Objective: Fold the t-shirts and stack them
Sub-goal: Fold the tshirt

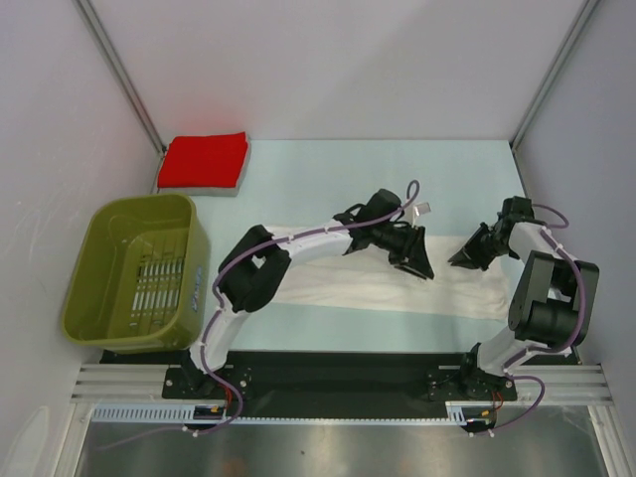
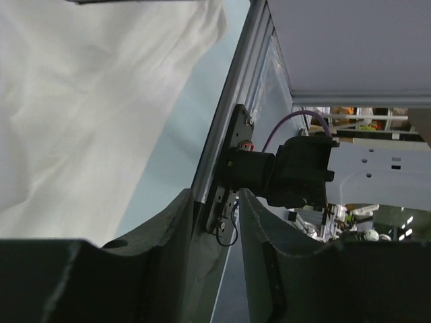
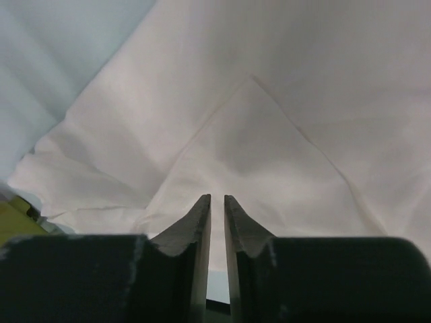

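Observation:
A white t-shirt (image 1: 348, 283) lies as a long flattened band across the table in front of both arms. My left gripper (image 1: 415, 262) hovers over its right half. In the left wrist view this gripper (image 2: 214, 195) is open and empty, turned sideways, with the white t-shirt (image 2: 81, 114) at the upper left. My right gripper (image 1: 465, 255) points left over the shirt's right end. Its jaws (image 3: 217, 197) stand a narrow gap apart just above the white cloth (image 3: 269, 134), with nothing between them. A red t-shirt (image 1: 204, 159) lies folded at the back left.
An olive-green basket (image 1: 99, 288) stands at the left edge. A grey layer (image 1: 199, 187) shows under the red shirt. The right arm's base (image 2: 296, 171) and the table's front rail (image 2: 232, 101) fill the left wrist view. White walls close in the back and sides.

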Robot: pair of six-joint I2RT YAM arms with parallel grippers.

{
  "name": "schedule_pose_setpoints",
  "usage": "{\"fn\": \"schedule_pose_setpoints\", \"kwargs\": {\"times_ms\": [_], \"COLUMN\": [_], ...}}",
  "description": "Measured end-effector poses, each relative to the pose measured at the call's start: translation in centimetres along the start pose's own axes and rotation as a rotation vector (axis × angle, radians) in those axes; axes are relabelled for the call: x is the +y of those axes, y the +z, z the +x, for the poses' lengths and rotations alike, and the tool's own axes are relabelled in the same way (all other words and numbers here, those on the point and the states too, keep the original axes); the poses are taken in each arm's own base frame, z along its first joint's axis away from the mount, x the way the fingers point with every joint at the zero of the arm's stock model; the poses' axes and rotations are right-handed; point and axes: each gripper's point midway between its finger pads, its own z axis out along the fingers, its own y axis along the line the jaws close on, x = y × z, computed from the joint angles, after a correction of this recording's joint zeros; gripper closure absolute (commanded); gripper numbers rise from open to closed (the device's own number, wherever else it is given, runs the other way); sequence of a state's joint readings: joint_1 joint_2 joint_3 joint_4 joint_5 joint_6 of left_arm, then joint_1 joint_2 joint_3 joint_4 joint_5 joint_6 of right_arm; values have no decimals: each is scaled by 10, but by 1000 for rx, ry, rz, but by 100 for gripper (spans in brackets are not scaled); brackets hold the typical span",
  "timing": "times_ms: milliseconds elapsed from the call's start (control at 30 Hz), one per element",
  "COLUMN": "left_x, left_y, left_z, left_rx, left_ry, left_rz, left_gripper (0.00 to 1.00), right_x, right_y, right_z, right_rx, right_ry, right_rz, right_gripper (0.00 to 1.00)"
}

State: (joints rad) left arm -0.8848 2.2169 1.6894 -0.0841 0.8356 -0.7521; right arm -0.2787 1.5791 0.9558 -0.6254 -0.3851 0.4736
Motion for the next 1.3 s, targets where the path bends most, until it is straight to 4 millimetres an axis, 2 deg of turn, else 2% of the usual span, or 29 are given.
{"fn": "schedule_pose_setpoints", "kwargs": {"times_ms": [133,267,433,567,633,800,933,967,1033,1067,1133,1167,1233,1300], "left_x": [-1,27,80,110,115,117,111,106,92,85,61,50,22,3], "left_y": [25,38,31,21,17,15,9,5,-8,-14,-36,-47,-79,-109], "left_z": [8,-9,-26,-34,-37,-37,-30,-28,-24,-24,-25,-27,-37,-45], "left_rx": [32,5,-48,-79,-85,-85,-56,-48,-28,-25,-29,-36,-76,-126], "left_ry": [-10,-50,-145,-225,-246,-260,-262,-256,-240,-224,-171,-150,-70,-4], "left_rz": [21,-2,-75,-114,-117,-118,-114,-119,-121,-122,-121,-120,-114,-114], "left_gripper": [61,61,62,61,61,59,55,54,52,51,51,50,50,50], "right_x": [6,12,2,-10,-15,-15,-17,-16,-15,-13,-6,-4,-1,-5], "right_y": [9,16,27,32,33,33,25,20,8,-1,-21,-32,-50,-63], "right_z": [-7,-13,-22,-26,-27,-28,-31,-32,-35,-37,-41,-42,-38,-32], "right_rx": [-5,-19,-18,-17,-16,-10,-18,-26,-51,-74,-125,-153,-192,-213], "right_ry": [-10,-16,15,44,54,62,70,72,75,73,67,64,68,84], "right_rz": [-45,-99,-111,-99,-94,-97,-52,-33,6,23,46,52,67,89], "right_gripper": [86,88,87,85,84,72,61,54,46,38,30,21,18,11]}}
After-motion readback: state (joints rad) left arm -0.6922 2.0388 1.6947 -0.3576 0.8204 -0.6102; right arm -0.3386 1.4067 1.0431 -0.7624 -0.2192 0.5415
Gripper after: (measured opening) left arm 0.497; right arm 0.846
